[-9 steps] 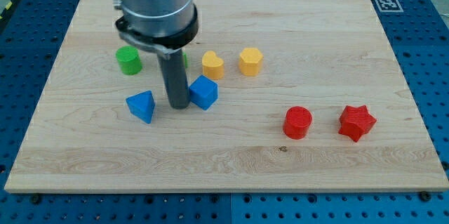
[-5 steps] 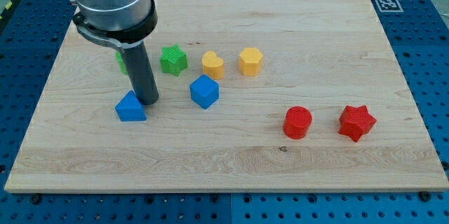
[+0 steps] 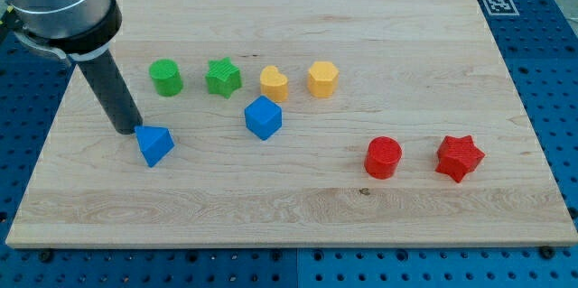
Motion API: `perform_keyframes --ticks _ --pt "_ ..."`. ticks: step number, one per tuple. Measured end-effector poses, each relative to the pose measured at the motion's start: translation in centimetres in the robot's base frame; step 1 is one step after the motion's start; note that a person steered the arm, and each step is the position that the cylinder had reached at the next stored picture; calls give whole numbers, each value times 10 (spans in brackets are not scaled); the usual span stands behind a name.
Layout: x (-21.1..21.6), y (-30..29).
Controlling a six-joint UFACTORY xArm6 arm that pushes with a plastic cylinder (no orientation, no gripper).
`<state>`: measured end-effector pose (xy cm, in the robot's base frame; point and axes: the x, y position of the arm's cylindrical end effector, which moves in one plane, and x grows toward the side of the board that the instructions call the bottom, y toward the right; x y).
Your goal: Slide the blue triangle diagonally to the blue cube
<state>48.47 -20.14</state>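
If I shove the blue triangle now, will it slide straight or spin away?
The blue triangle probably slides easily: small, on smooth wood. It may well spin, since my tip sits at its upper-left corner, off-centre. Tipping seems unlikely; it rests flat.

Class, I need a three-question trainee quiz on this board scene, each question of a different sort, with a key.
1. True or false: my tip sits at the view's left of the blue triangle.
2. Which block lies nearest the blue cube? A) red star B) yellow block C) green cylinder
3. Fill in: the red cylinder lies to the view's ____ of the red star.

Key: 1 true; 2 B; 3 left.
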Motion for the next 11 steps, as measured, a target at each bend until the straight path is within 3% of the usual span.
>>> perform_keyframes --ticks 2,7,10,11 --pt "21 0" --pt "21 36" --pt "40 48" --pt "68 46"
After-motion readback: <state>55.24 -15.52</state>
